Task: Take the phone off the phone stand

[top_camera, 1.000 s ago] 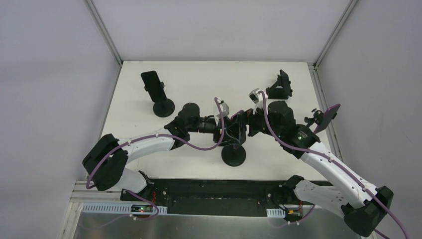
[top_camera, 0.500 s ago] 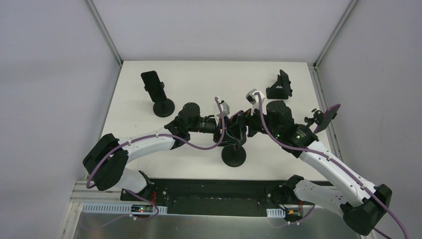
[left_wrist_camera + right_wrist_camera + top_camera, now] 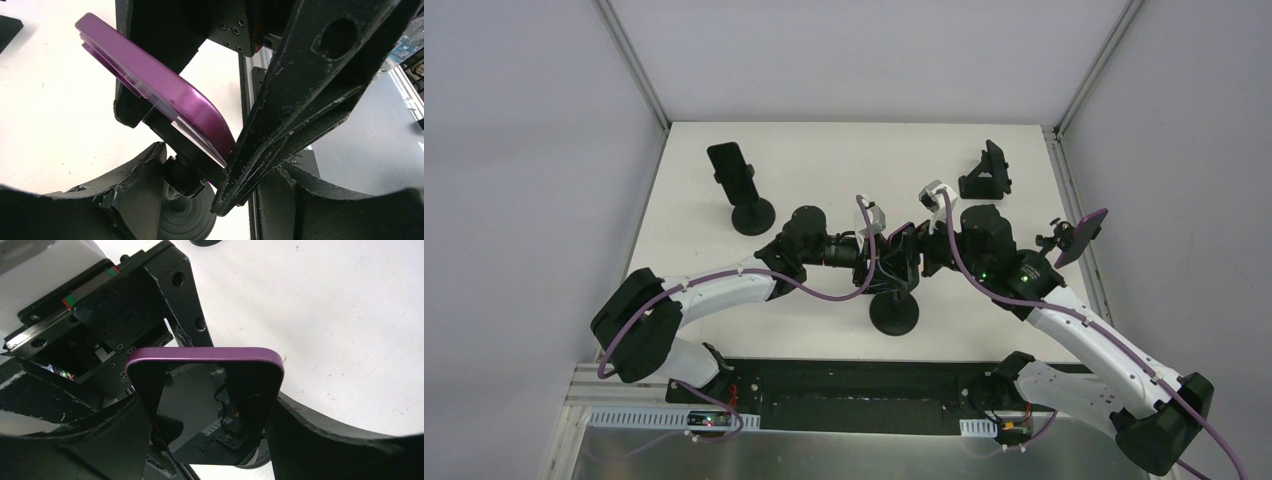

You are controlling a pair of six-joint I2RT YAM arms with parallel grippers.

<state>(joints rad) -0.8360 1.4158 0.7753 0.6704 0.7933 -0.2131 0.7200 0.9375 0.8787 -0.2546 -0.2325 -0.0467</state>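
A phone (image 3: 205, 405) in a purple case sits tilted in the cradle of a black phone stand whose round base (image 3: 893, 313) rests at the table's near middle. My right gripper (image 3: 207, 440) is shut on the phone, one finger (image 3: 115, 435) pressed against each long side. In the left wrist view the phone (image 3: 155, 90) shows from behind, above the stand's neck (image 3: 182, 175). My left gripper (image 3: 210, 185) is closed on the cradle, behind the phone. From above, both grippers (image 3: 904, 255) meet over the stand and hide most of the phone.
A black phone on a round-based stand (image 3: 742, 190) stands at the back left. A black folding stand (image 3: 987, 172) is at the back right. Another purple phone on a clamp (image 3: 1079, 236) sits at the table's right edge.
My right gripper has closed from wide open onto the phone's sides, and its wrist shifted slightly. The left gripper has not moved.
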